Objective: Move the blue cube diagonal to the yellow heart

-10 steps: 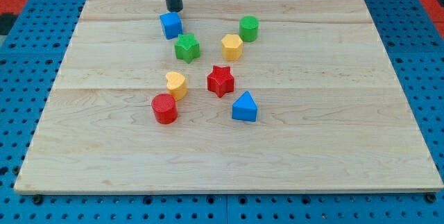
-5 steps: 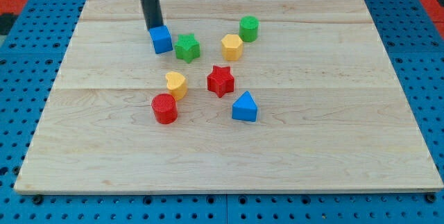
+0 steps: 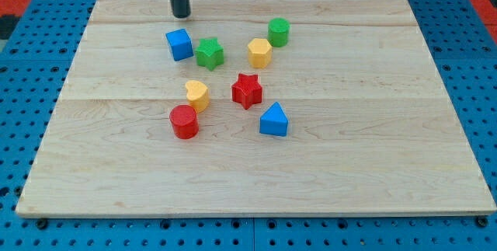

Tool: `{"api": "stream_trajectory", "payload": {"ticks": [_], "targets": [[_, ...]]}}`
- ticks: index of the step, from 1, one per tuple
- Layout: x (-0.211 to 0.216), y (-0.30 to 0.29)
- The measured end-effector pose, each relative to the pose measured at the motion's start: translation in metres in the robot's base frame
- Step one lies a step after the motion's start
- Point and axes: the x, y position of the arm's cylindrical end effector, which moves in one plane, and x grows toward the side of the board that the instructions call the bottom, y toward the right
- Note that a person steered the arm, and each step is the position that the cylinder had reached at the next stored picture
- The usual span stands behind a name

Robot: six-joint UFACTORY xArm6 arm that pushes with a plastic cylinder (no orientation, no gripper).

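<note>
Inspection of the board. The arm ends in a plain rod, so there are no fingers to report as wide, narrow or holding; only the tip [image 3: 181,15] does the work. It stands near the view's top, just above the blue cube [image 3: 179,43] and clear of it, with bare wood between the two.

The blue cube lies in the upper left of the cluster, close beside the green star [image 3: 209,53] on its right; from this angle I cannot tell for certain whether the two touch. The yellow heart [image 3: 197,95] sits below and slightly to the right of the cube, with the red cylinder [image 3: 185,121] just below the heart. On that showing the cube looks already roughly diagonal to the heart, up and to its left.

Judgement: if any correction remains, it should be small. The tip would do best to meet the cube square on its top face and push briefly down the view, keeping left of the green star so that block is not dragged along. An off-centre contact would likely spin the cube.
</note>
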Motion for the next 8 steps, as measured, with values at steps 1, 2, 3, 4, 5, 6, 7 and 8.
{"api": "stream_trajectory", "payload": {"ticks": [1,2,3,4,5,6,7,8], "targets": [[0.020,0.007],[0.020,0.007],[0.056,0.006],[0.079,0.005],[0.081,0.002],[0.109,-0.010],[0.136,-0.013],[0.139,-0.013]]}}
